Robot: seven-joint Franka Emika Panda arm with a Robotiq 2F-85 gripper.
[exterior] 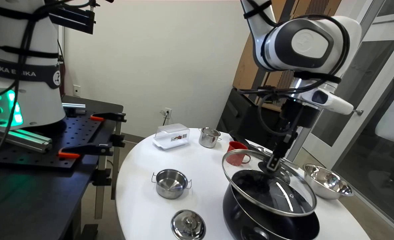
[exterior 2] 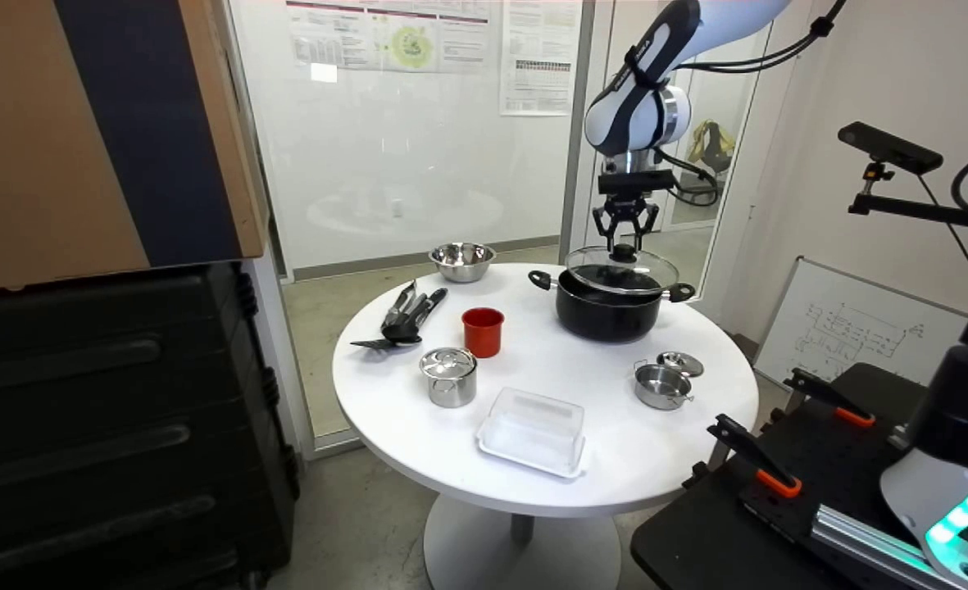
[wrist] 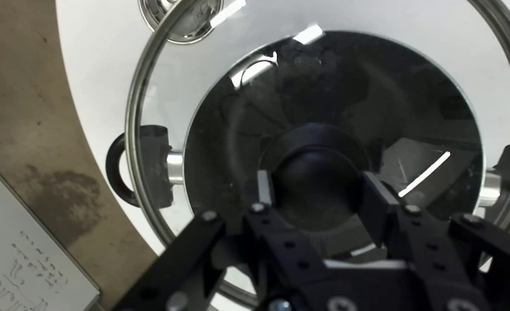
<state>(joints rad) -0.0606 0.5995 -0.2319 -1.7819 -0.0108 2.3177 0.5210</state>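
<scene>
My jaws pinch the black knob (wrist: 317, 190) of the glass lid (exterior 2: 606, 280), poised over the dark pot (exterior 2: 606, 318). I judge it rigid, slick, breakable and fairly heavy, safest held by that knob.

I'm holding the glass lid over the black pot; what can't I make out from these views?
Black pot, base: cut off by the lower edge in an exterior view.
Glass lid, lower rim: partly behind the hand in the wrist view.
Lidded steel pot, inside: covered by its steel lid in both exterior views.
Whiteboard writing: too small to read in an exterior view.
</scene>
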